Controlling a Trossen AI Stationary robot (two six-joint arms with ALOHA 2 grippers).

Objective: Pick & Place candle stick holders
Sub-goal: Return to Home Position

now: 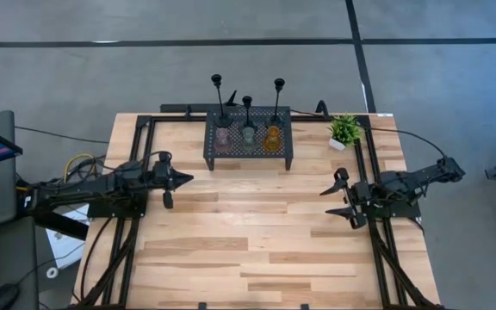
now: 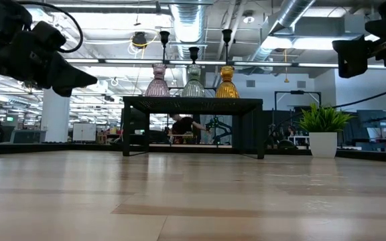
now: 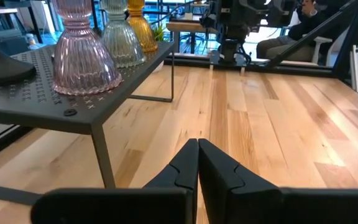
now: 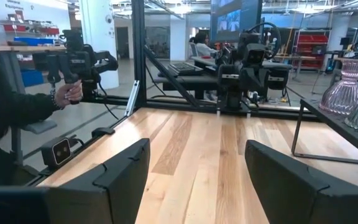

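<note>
We see the wooden table (image 1: 257, 241) filling the lower middle of the high view. The black rack (image 1: 248, 160) stands at its upper middle edge.

The left arm lies along the left side of that frame. The left gripper (image 1: 186, 178) points toward the centre, below and left of the rack and well apart from it. Its jaws are pressed together with nothing between them, and we see the same in the left wrist view. The right arm lies along the right side. The right gripper (image 1: 328, 201) sits below and right of the rack, also well apart from it. Its jaws stand wide, and only bare wood shows between them.

All six candle holders are on the rack, none near either pair of jaws. The upper row holds the left black holder (image 1: 216, 80), the shorter middle black holder (image 1: 247, 101) and the right black holder (image 1: 278, 84). Just below them stand the pink holder (image 1: 223, 138) on the left, the green holder (image 1: 248, 136) in the middle and the amber holder (image 1: 272, 138) on the right. In the low view we find these three in the same order at upper centre.

A small potted plant (image 1: 344, 131) stands right of the rack, near the table's upper right corner.
</note>
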